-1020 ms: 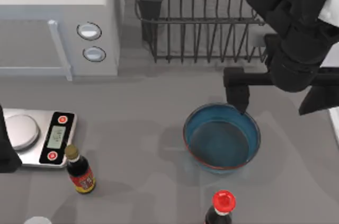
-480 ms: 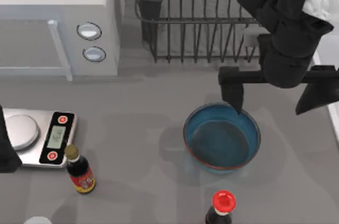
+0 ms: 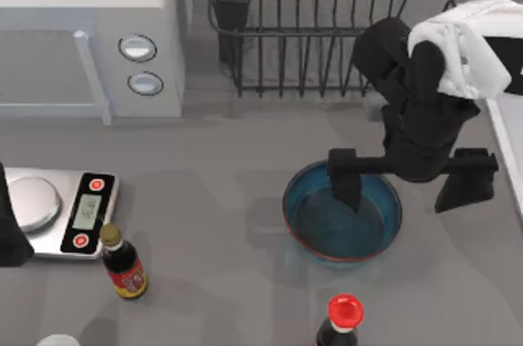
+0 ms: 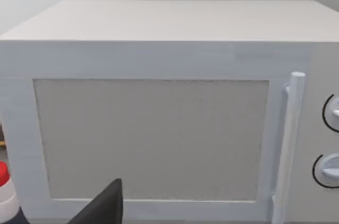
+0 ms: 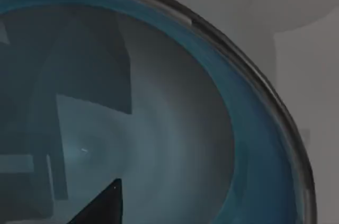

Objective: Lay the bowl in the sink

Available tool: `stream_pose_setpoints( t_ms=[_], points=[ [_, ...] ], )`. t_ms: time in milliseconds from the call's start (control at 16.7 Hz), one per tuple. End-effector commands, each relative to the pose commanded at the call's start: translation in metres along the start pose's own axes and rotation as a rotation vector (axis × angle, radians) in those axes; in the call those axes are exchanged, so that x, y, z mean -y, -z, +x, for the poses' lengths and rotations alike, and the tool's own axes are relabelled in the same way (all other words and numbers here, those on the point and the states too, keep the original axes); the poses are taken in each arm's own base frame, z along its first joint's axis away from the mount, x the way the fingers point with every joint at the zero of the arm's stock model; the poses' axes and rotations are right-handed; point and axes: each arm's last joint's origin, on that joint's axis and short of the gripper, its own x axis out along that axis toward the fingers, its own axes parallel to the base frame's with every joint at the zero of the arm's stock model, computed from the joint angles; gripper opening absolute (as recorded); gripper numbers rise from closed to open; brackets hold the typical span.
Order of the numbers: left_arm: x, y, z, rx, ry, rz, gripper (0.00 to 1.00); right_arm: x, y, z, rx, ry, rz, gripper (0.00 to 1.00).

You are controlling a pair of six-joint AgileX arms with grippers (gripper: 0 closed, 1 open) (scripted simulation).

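The bowl [image 3: 342, 213] sits on the table right of centre, still outside the sink [image 3: 508, 154] at the right edge. My right gripper [image 3: 409, 182] hangs spread wide, one finger [image 3: 344, 181] inside the bowl, the other outside its right rim, gripping nothing. If I clench off-centre, the rim may slip or the bowl tip. My left gripper [image 3: 10, 231] idles at the left edge; I cannot tell its jaws' state.
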Motion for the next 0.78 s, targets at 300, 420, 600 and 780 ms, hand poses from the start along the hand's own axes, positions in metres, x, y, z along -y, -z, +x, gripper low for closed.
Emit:
stream_pose_setpoints(
  t_ms=[300, 420, 600, 780],
  points=[
    [0.0000, 0.0000, 0.0000, 0.000, 0.000, 0.000, 1.00, 0.0016, 0.0030, 0.0181, -0.008, 0.005, 0.000, 1.00],
    [0.0000, 0.0000, 0.0000, 0.000, 0.000, 0.000, 1.00, 0.0016, 0.0030, 0.0181, -0.008, 0.005, 0.000, 0.92],
    [0.0000, 0.0000, 0.0000, 0.000, 0.000, 0.000, 1.00, 0.0016, 0.0030, 0.0181, -0.008, 0.005, 0.000, 0.70],
    [0.0000, 0.0000, 0.0000, 0.000, 0.000, 0.000, 1.00, 0.0016, 0.0030, 0.0181, -0.008, 0.005, 0.000, 0.47]
  ],
)
